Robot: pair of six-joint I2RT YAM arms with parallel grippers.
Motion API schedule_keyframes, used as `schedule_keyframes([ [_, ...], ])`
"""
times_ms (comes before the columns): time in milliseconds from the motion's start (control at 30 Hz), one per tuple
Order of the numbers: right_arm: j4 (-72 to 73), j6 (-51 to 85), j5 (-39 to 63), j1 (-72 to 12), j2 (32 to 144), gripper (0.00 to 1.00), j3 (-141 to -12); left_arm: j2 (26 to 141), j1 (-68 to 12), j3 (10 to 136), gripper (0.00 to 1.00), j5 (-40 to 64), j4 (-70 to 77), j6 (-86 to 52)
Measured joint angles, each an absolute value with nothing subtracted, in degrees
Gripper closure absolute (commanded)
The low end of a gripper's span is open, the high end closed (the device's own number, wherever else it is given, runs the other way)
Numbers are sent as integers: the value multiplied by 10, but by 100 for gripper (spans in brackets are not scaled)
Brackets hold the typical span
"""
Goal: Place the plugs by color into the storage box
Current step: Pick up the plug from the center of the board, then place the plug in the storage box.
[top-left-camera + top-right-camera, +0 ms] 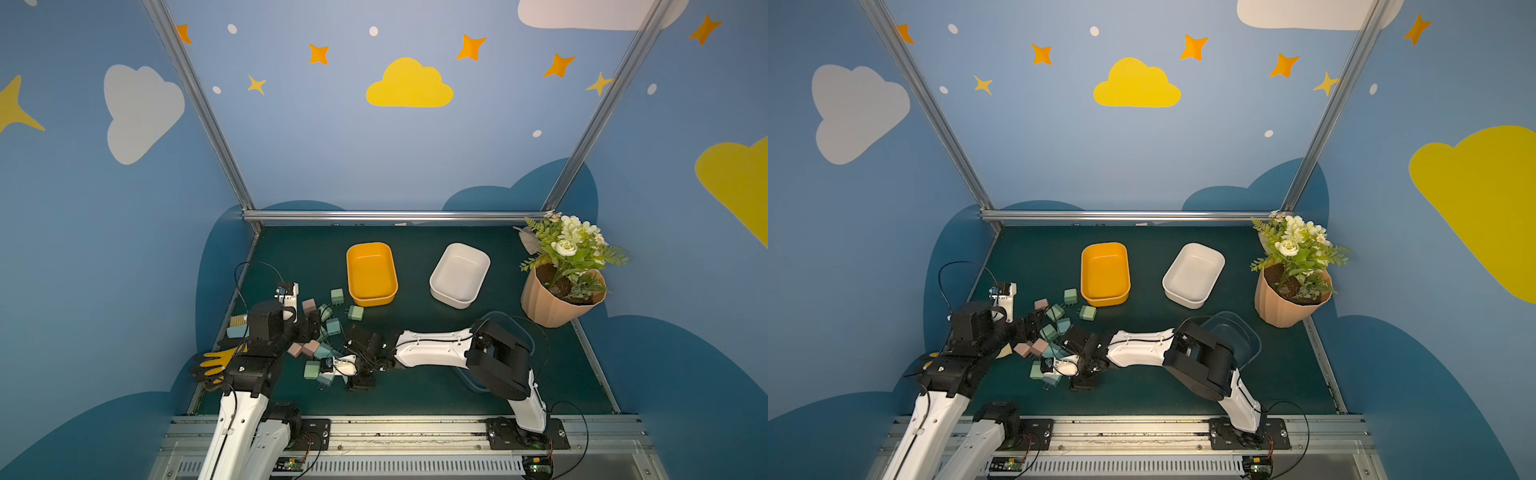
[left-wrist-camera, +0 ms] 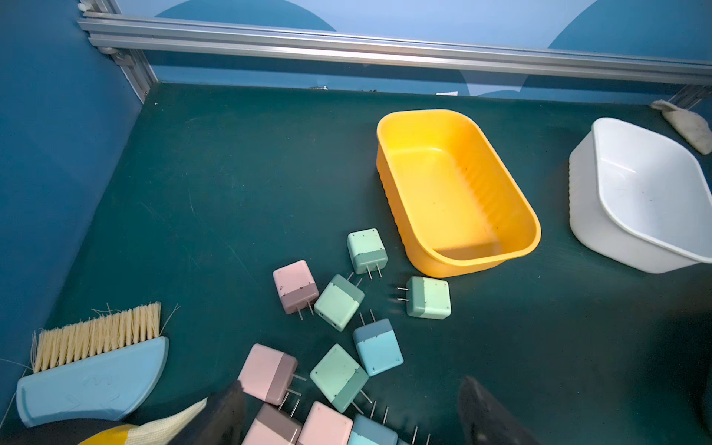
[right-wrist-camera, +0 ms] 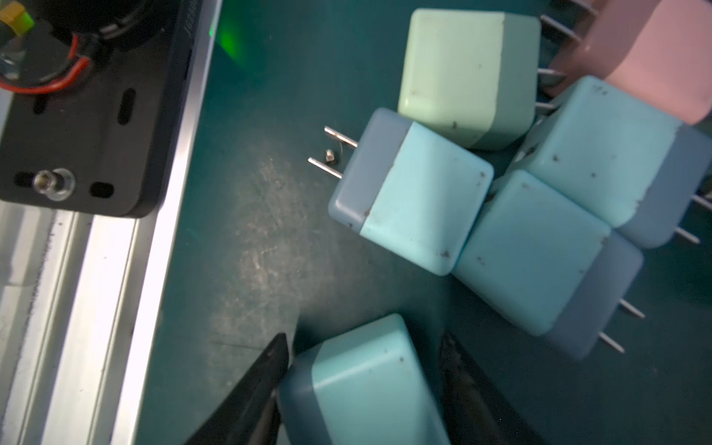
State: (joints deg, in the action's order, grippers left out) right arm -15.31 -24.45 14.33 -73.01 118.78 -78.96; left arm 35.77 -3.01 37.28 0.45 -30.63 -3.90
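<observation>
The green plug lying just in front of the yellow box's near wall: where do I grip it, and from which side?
Come straight down and pinch the green plug across the two upright side faces of its body, clear of the prongs. It lies flat with prongs level, pointing toward the other plugs, and nothing touches it. The gap on the yellow box side looks narrow.

The plugs [image 2: 339, 302] are pastel pink, pale green and light teal, each with a darker band at the prongs. The desk [image 2: 231, 173] is dark green. There's an orange-yellow box [image 2: 454, 181] and a white box [image 2: 647, 192]. The brush [image 2: 92, 379] is light blue with straw-coloured bristles.
</observation>
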Motion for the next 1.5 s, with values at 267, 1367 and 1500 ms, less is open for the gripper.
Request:
schedule_keyframes([
  [267,-166,-231,131,-730,1184,59,-793,356,-30,369,14,9,-303,-31],
  [1367,-126,-41,98,-627,1060,67,-672,349,-43,338,17,115,-278,5],
  [1500,-127,-24,91,-611,1058,69,-671,350,-51,328,19,162,-265,12],
])
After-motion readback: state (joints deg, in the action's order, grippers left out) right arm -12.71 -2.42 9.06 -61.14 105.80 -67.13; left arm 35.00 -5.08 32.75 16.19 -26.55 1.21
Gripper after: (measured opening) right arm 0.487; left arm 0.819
